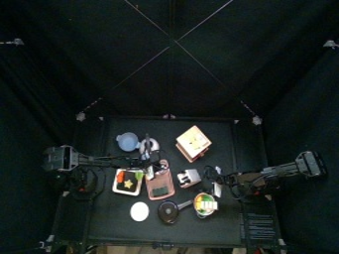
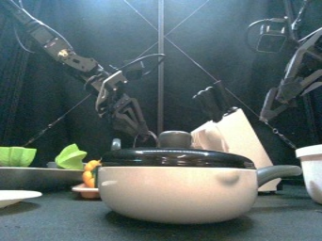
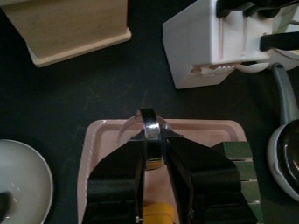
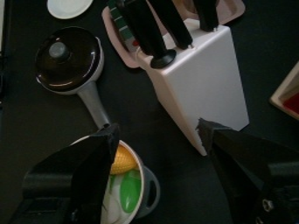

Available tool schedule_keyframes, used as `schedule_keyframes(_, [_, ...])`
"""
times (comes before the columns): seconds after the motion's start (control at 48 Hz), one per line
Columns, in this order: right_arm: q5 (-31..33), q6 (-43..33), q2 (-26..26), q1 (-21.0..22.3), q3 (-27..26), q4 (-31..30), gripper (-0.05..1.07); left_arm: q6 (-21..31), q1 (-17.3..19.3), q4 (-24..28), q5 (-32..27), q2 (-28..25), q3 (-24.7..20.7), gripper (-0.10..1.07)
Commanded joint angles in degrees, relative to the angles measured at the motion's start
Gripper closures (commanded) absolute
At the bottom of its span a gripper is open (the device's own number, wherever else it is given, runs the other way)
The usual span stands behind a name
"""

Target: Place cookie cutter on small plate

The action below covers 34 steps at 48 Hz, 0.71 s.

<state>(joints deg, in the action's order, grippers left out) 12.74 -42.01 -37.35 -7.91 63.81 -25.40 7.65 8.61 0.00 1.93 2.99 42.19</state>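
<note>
No text, label, brand or number can be read on anything here.

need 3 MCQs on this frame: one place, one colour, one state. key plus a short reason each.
1. The left gripper hangs over:
A. a bowl
B. the tray
C. a plate

2. The knife block body is:
A. red
B. blue
C. white

3. The pot is:
A. lidded
B. uncovered
C. tipped over

Key:
1. B, the left wrist view shows pink tray under the jaws.
2. C, white body with black handles.
3. A, the dark lid sits on it in the front view.
</note>
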Motion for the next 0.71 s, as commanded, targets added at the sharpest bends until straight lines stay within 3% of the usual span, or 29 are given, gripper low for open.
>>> schedule_keyframes(0.0, [-0.5, -0.1, -0.3, 0.1, -0.5, 0.1, 0.02, -0.1, -1.1, 0.1, -0.3, 2.1, -1.3, 0.39])
schedule_keyframes(0.146, [-0.4, -0.1, -0.2, 0.0, -0.4, 0.0, 0.02, -0.1, -4.1, 0.0, -3.4, 5.7, -1.1, 0.39])
schedule_keyframes(0.354, [-0.5, -0.2, -0.2, 0.1, -0.4, 0.2, 0.02, 0.4, -14.2, -0.4, -9.8, 11.8, 0.5, 0.39])
schedule_keyframes(0.458, [-0.8, -0.2, -0.2, 0.1, -0.4, 0.1, 0.02, 0.4, -20.1, -2.5, -10.5, 13.4, 1.9, 0.39])
schedule_keyframes(0.688, [-1.6, -0.2, 0.4, 0.1, -0.4, 0.1, 0.02, 0.0, -28.7, -4.9, -10.5, 14.0, 5.1, 0.39])
